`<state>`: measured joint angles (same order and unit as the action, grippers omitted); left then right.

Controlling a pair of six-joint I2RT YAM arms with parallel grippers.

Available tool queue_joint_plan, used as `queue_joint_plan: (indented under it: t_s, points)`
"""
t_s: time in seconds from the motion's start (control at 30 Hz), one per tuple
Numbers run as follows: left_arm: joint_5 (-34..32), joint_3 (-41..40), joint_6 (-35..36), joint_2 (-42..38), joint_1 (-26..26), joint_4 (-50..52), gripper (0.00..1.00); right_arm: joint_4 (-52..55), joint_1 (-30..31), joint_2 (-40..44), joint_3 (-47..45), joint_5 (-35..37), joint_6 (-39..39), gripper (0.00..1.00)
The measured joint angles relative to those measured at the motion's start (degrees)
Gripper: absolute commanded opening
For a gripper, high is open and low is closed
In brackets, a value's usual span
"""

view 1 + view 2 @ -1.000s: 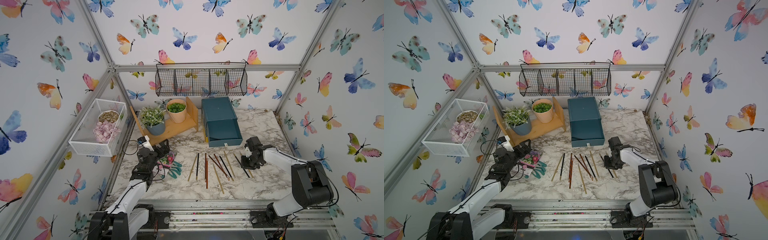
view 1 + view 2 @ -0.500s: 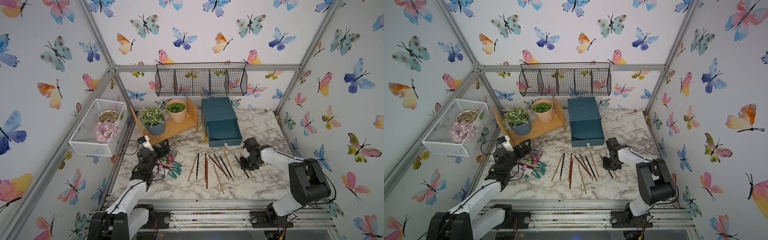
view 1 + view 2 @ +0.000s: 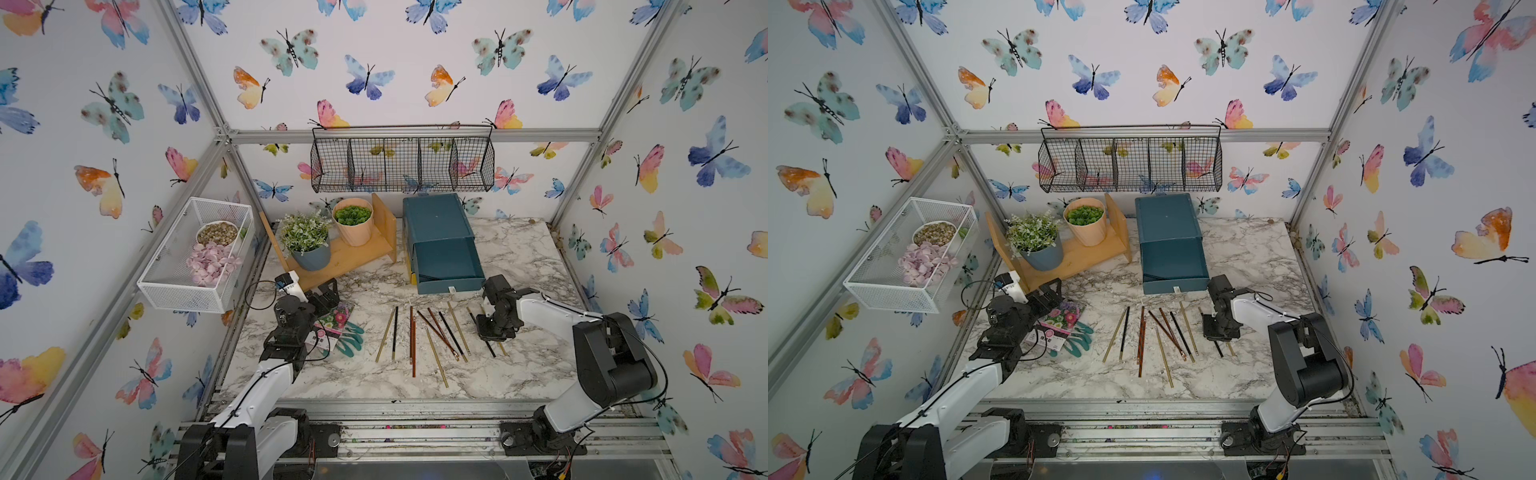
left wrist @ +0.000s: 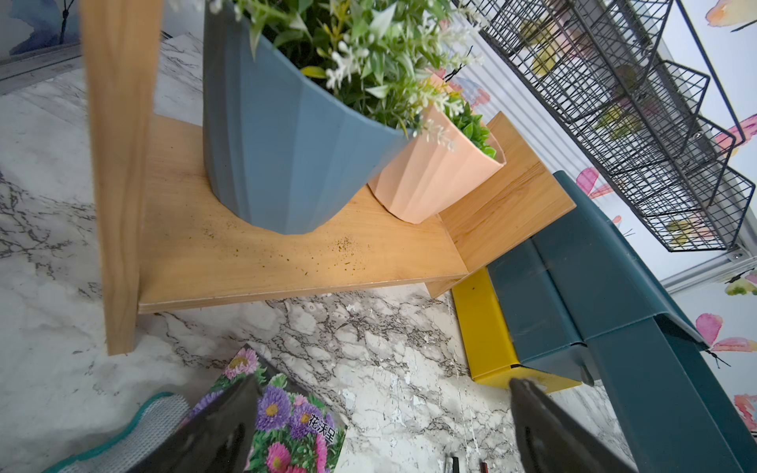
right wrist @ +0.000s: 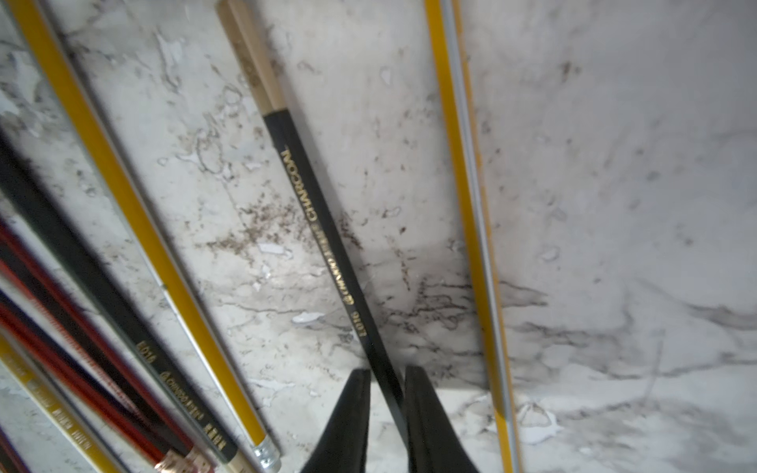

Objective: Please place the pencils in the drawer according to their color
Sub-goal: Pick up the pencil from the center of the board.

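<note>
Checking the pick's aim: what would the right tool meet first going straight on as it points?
Probably the black charcoal pencil between its jaws, lying on the white marble tabletop beneath.

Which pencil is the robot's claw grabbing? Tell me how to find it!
Find the dark-teal chest of drawers on the white marble table; a row of long thin pencils lies before it. Near the row's right end, the black pencil with gold CHARCOAL lettering is pinched between the black fingers of the right gripper, yellow pencils either side.
</note>
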<state>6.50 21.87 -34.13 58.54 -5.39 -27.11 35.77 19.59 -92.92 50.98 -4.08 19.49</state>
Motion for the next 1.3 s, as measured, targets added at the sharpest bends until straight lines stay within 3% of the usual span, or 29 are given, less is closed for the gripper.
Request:
queue_joint_plan:
  t_s: [0.77,1.0,1.3]
  points:
    - [0.0,0.0,0.0,0.0,0.0,0.0,0.98,1.0,2.7,-1.3,1.0,5.1,4.2,0.11]
    - [0.0,0.0,0.0,-0.2,0.0,0.0,0.98,0.7,3.0,-1.4,0.9,5.1,4.7,0.02]
    - [0.0,0.0,0.0,-0.7,0.0,0.0,0.98,0.7,3.0,-1.5,0.9,5.1,4.5,0.02]
